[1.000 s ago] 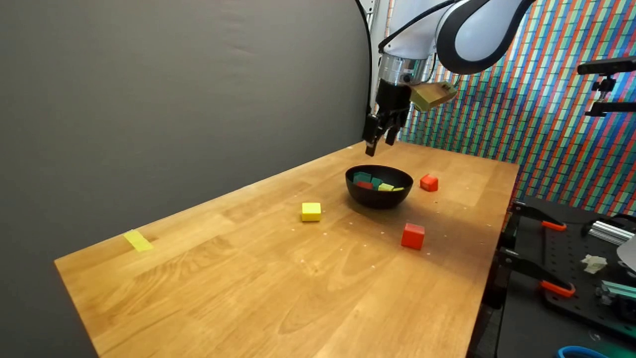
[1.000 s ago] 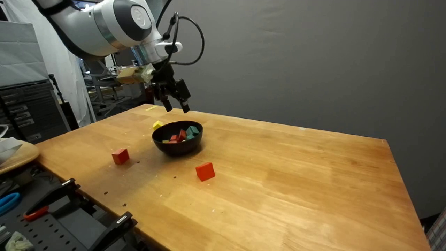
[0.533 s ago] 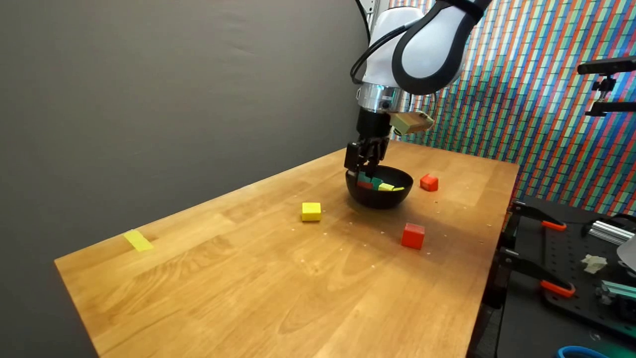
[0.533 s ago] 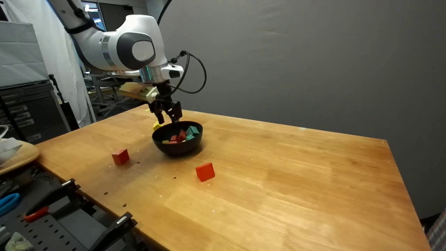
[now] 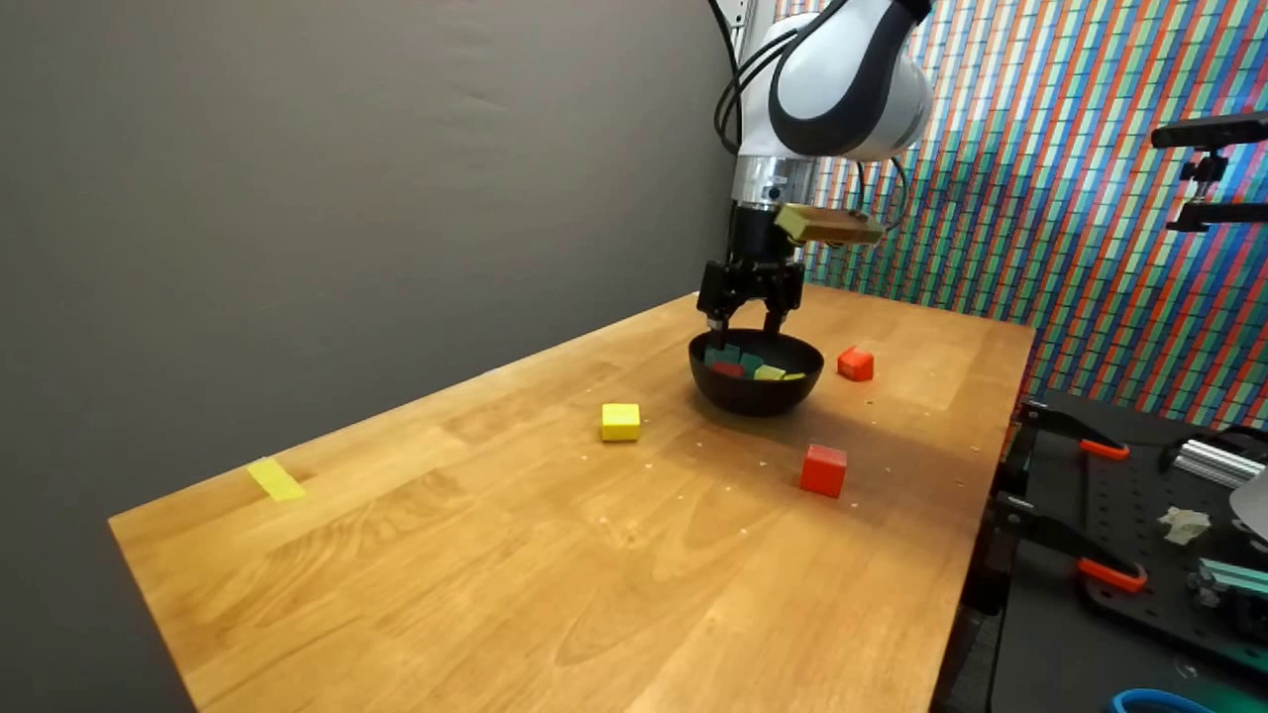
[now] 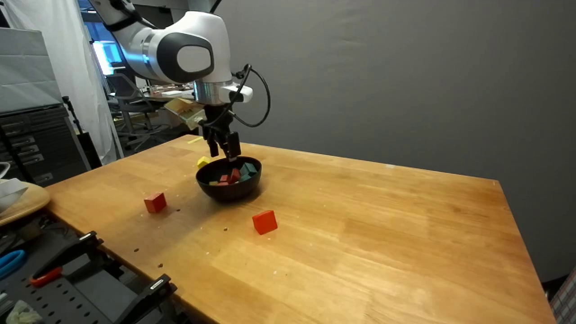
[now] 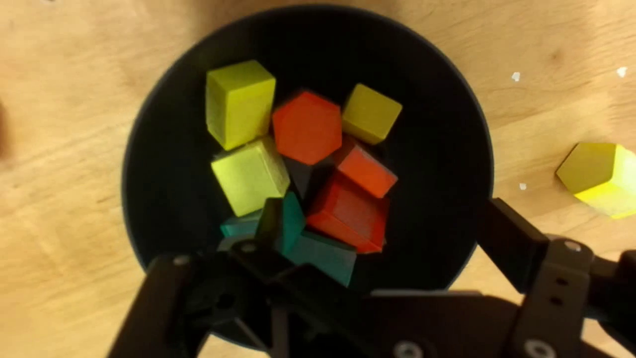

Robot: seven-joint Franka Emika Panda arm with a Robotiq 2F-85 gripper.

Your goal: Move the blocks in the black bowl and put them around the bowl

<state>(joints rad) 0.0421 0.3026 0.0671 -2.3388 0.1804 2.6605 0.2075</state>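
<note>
well, from where i stand the claw (image 5: 745,335) hangs low over the black bowl (image 5: 756,399), its fingers (image 7: 514,248) spread wide apart. as the wrist view has it, one fingertip is over the green blocks (image 7: 323,256) and the other over the bowl's rim; whether either of them touches anything, i can't tell. the white arm (image 5: 824,74) comes down above it all, its cables (image 6: 269,98) looping out to the side. inside the bowl, yellow blocks (image 7: 240,104) and red blocks (image 7: 307,128) lie tumbled together, some of them tilted, with the green ones partly hidden by the claw. three more sit out on the wooden table (image 5: 495,594). a yellow block (image 5: 621,422) rests near the bowl, on the side toward the corner where a strip of yellow tape (image 5: 276,479) lies close to the edge by the grey wall (image 5: 347,198). one red block (image 5: 823,470) sits toward the edge beside the black clamps (image 5: 1060,540), and another red block (image 5: 856,363) is near the bowl, across it from the yellow one.
</note>
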